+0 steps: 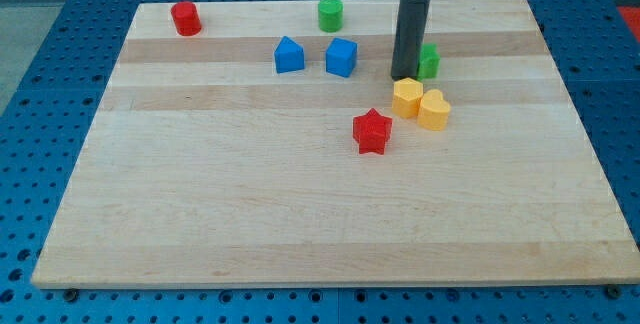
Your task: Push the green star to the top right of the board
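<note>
A: Take me across the board [300, 224] from the view's left.

B: A red cylinder [185, 18] stands near the top left corner. Next come a blue block with a peaked top [289, 55] and a blue cube [341, 57] just beside it, with a green cylinder [330, 13] above them by the top edge. Lower, toward the middle, is a red star [371, 131]. Then my tip [404, 77], and touching its right side, or very nearly, the green star [429, 61], half hidden by the rod. Just below are a yellow hexagon [407, 96] and a yellow heart [434, 110], pressed together.

A: Which step is in hand?

B: I judge the push is at its start. The tip sits on the star's left, and the star is right of centre in the upper part, well short of the top right corner.

A: And the next move?

B: A shove rightward and up the view. The tip should get slightly under the star first (otherwise it drives only sideways). The yellow pair is near enough to be clipped.

A: Fingers?

B: None; there is a plain dark rod, so nothing opens or clamps.

A: Materials?

B: Pale, smooth planked wood for the board, on a blue perforated table [40, 114]. The blocks look like matte painted pieces with chunky, clean-edged shapes.
</note>
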You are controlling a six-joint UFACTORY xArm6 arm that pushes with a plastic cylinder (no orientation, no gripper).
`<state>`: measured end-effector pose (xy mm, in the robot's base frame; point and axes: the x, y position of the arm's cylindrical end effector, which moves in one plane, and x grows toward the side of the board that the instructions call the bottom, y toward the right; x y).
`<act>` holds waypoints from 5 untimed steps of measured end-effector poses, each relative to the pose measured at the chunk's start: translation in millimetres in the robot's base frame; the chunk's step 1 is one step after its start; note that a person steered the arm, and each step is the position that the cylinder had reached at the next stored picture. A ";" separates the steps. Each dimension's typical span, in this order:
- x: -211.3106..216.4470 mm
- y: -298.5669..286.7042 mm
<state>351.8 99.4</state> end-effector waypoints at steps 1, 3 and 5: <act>-2.1 27.6; -19.1 53.9; -60.4 53.7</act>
<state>291.4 153.1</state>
